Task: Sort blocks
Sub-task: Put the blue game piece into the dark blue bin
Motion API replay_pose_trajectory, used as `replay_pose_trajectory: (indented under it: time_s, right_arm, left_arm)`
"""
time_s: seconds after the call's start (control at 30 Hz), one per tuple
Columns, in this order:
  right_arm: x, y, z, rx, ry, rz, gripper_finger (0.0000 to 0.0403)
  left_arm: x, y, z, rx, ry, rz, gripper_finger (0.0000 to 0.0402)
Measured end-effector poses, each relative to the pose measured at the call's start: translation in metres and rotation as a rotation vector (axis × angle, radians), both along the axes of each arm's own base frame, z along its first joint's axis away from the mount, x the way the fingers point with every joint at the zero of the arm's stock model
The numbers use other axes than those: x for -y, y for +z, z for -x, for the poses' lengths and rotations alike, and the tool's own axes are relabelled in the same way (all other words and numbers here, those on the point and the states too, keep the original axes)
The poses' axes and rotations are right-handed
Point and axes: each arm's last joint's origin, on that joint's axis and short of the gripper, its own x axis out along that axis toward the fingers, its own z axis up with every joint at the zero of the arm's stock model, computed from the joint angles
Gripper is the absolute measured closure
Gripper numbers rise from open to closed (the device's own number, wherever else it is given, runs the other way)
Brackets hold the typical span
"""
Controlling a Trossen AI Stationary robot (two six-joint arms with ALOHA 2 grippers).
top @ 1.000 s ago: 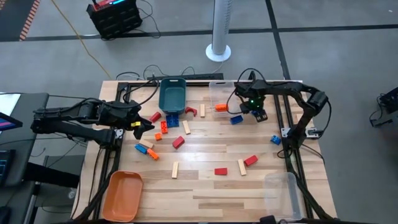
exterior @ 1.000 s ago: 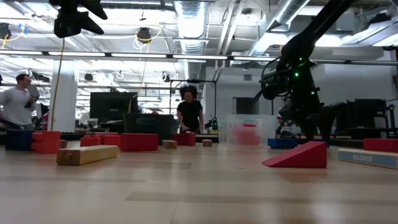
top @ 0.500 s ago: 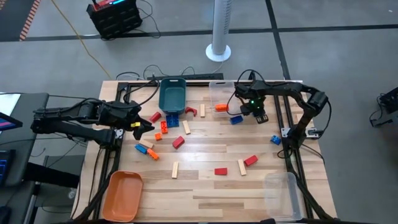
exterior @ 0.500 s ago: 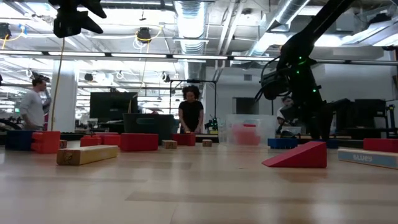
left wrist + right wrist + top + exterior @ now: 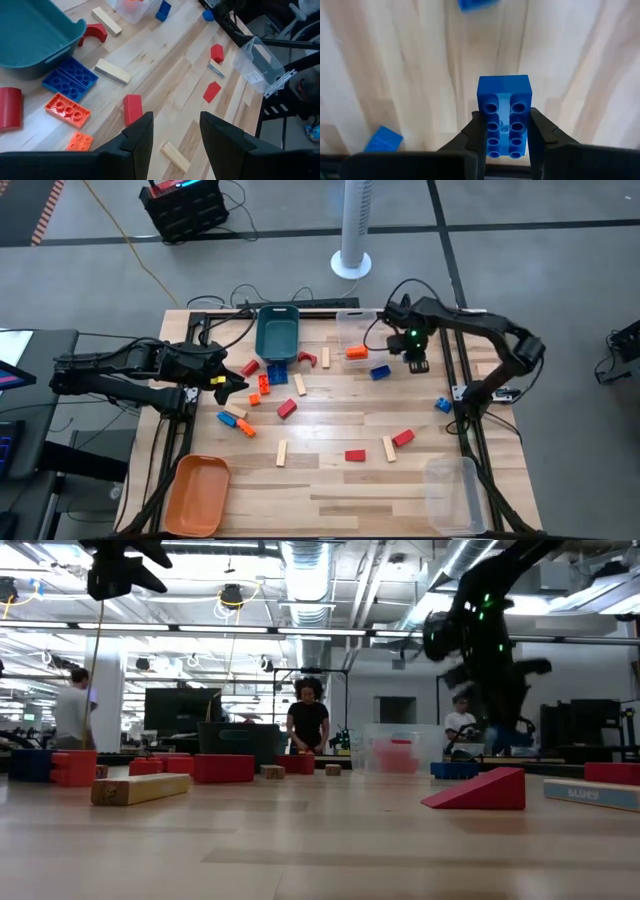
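Note:
My right gripper hangs over the table's far right part, pointing down, shut on a blue studded brick. Two other blue blocks lie on the wood below it. Red, orange, blue and plain wood blocks lie scattered over the table's middle, among them a red wedge and a wood stick. My left gripper stays open above the table's left side, with nothing between its fingers. My right gripper pinches the blue brick's two long sides between its two fingers. The fingers come from above, pointing down, and lie along the brick's length. The brick is lifted clear of the table, its round-holed face toward the wrist camera.
A teal bin and a clear bin stand at the far edge. An orange bin sits at the near left and another clear bin at the near right. People stand in the room behind the table.
My right gripper has gone up from the table at the far right and rolled a little about its own axis. A person in the room behind has walked along.

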Motion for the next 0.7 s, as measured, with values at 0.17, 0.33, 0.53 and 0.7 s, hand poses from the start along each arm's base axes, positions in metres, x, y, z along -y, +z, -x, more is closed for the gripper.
replay_pose_trajectory:
  time_s: [0.17,0.33,0.53,0.7]
  right_arm:
    - [-0.014,0.041,-0.004,0.253,-0.046,0.013,0.031]
    - [-0.034,0.068,-0.023,0.463,-0.043,0.091,0.031]
    - [-0.056,0.092,-0.063,0.801,-0.044,0.132,0.031]
    - [-0.068,0.12,-0.09,1.168,-0.077,0.073,0.031]
  left_arm:
    - [0.0,0.0,-0.013,0.016,0.013,-0.013,0.0244]
    - [0.0,-0.004,-0.037,0.013,-0.037,-0.087,0.0244]
    - [0.0,-0.004,-0.072,0.102,-0.093,-0.19,0.0244]
    - [0.0,0.004,-0.096,0.251,-0.145,-0.34,0.0244]
